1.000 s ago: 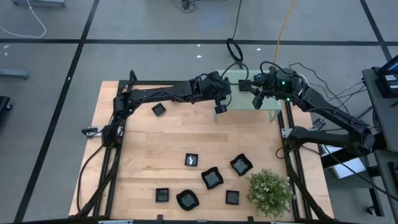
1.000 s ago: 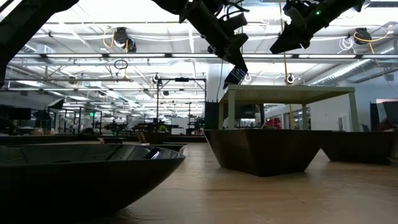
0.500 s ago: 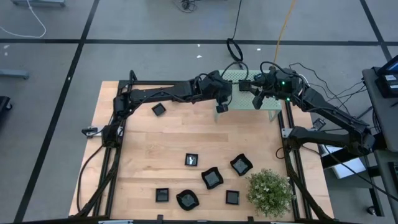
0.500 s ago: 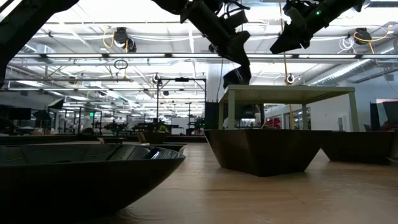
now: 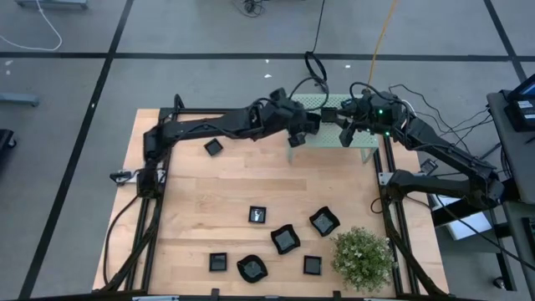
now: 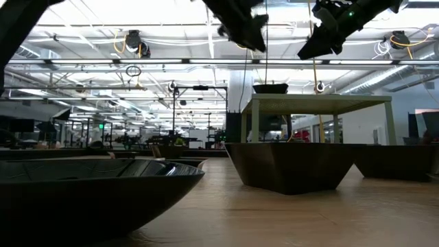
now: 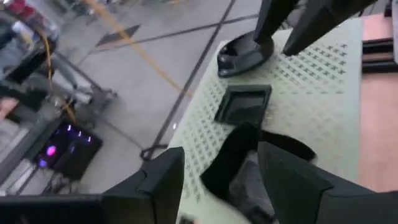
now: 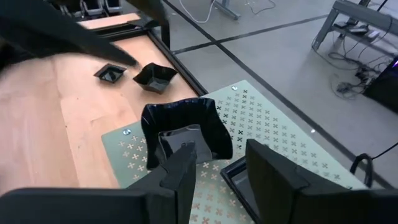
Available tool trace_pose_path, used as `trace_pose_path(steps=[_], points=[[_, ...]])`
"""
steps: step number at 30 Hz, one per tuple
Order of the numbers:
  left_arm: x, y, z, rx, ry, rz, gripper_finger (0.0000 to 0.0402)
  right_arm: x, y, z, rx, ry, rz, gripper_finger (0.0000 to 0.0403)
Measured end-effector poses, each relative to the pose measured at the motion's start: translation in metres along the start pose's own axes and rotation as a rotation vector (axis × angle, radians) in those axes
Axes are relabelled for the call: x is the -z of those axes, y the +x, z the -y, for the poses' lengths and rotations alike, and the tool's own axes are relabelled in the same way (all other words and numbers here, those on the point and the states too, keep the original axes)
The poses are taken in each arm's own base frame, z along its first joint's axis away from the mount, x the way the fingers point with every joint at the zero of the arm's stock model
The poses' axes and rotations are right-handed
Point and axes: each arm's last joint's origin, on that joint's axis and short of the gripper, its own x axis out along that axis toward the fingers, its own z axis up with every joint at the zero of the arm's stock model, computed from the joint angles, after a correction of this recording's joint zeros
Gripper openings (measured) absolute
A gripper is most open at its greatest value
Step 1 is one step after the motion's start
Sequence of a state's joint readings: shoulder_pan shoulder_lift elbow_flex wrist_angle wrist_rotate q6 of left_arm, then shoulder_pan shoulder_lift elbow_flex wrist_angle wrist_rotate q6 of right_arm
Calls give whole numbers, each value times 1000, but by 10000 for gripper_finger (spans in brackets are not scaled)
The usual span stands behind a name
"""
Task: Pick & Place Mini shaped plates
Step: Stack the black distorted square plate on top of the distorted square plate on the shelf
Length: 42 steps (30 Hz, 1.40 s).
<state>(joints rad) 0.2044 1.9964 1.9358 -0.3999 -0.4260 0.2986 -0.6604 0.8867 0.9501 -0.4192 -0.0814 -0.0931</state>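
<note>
- The left gripper (image 5: pixel 311 119) is hovering over the near-left part of the pale green stand (image 5: pixel 361 144); its fingers are standing apart with nothing between them.
- A square black plate (image 7: pixel 244 104) is lying flat on the stand's perforated top, just beyond those fingers; the placing step looks done.
- The right gripper (image 5: pixel 343 123) is hanging over the stand too, jaws part open and empty, with a wavy-rimmed black plate (image 8: pixel 185 130) lying on the stand beyond them.
- That plate is already set down beside the square one.
- More glossy black plates (image 5: pixel 285 240), some square and some scalloped, are waiting on the wooden table (image 5: pixel 184 209) near a bushy plant (image 5: pixel 362 258); fetching one is likely next for the left arm.
</note>
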Motion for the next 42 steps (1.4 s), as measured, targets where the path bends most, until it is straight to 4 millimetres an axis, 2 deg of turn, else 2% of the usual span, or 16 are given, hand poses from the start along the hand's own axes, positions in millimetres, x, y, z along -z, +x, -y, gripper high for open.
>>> trace_pose_path(steps=[5, 12, 17, 20, 26, 34, 42], points=[[-5, -53, -3, 23, -105, -121, 195, 2, 0, -10, -48, 4, -28, 125], [-1, -124, -16, 57, -278, -261, 178, 11, 10, -44, -212, -91, -144, 126], [2, -161, -27, 64, -341, -306, 168, 33, 20, -74, -420, -318, -347, 126], [1, -176, -32, 72, -366, -287, 164, 43, 29, -93, -580, -372, -420, 126], [3, -195, -35, 90, -352, -299, 165, 62, 46, -130, -811, -413, -551, 125], [11, -202, -29, 107, -285, -376, 166, 95, 69, -166, -924, -581, -693, 125], [16, -206, -27, 114, -250, -426, 166, 124, 92, -193, -965, -640, -774, 125]])
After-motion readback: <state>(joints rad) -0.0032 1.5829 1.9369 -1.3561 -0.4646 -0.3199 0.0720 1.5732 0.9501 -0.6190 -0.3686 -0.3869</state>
